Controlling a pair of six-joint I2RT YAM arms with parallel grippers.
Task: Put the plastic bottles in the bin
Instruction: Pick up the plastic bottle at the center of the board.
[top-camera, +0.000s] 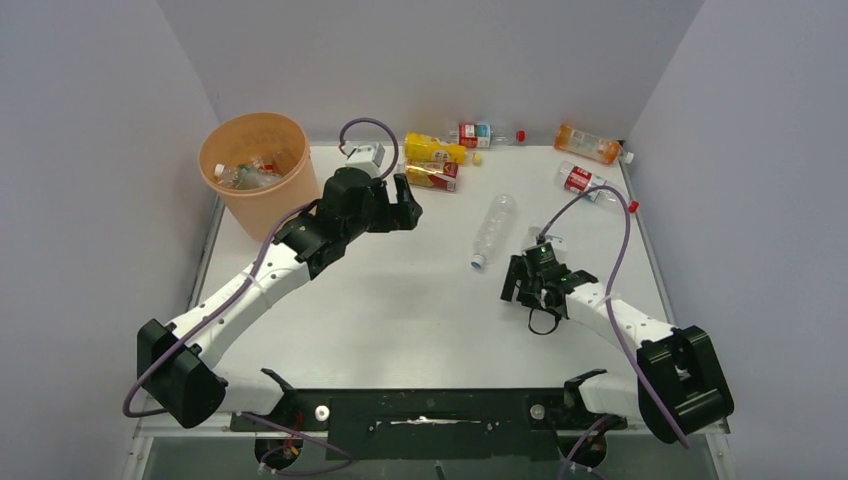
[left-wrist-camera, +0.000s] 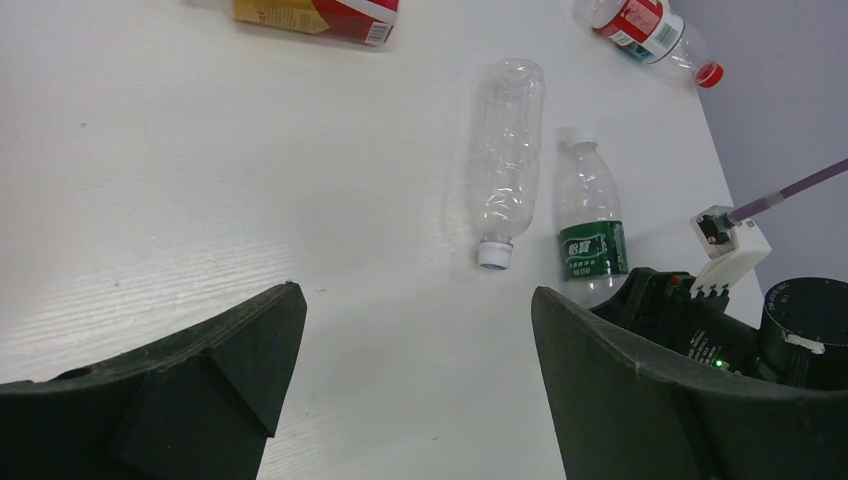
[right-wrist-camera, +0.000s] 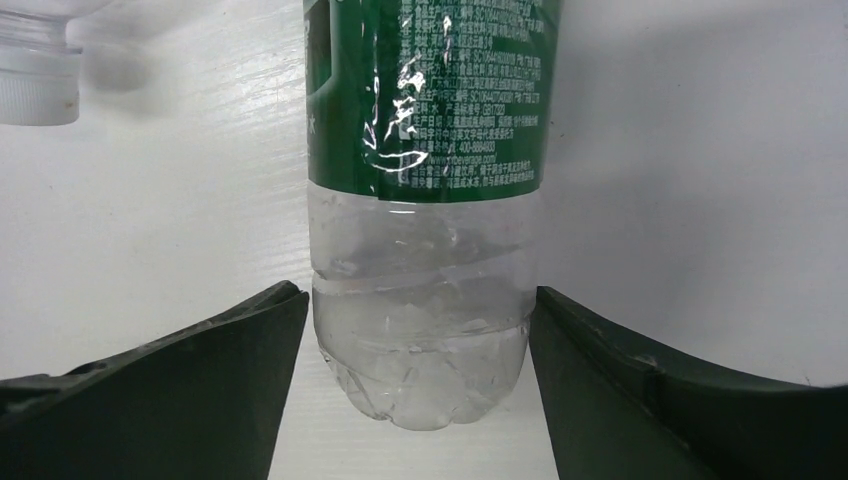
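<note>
The right gripper (right-wrist-camera: 418, 300) is sitting wide open, its fingers (right-wrist-camera: 200, 380) flanking the base of a green-label bottle (right-wrist-camera: 425, 100) that is lying on the table (top-camera: 400, 310); whether they are touching it I cannot tell; a clear bottle (top-camera: 494, 228) is lying just beside; the left gripper (left-wrist-camera: 418, 300) is hovering wide open, holding nothing, near the bin (top-camera: 262, 200), which is holding some bottles (top-camera: 248, 173); further bottles (top-camera: 432, 150) are lying along the far edge

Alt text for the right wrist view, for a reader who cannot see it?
A green-labelled clear bottle lies on the white table, its base between the right gripper's open dark fingers. Another bottle's white cap shows at top left.
</note>
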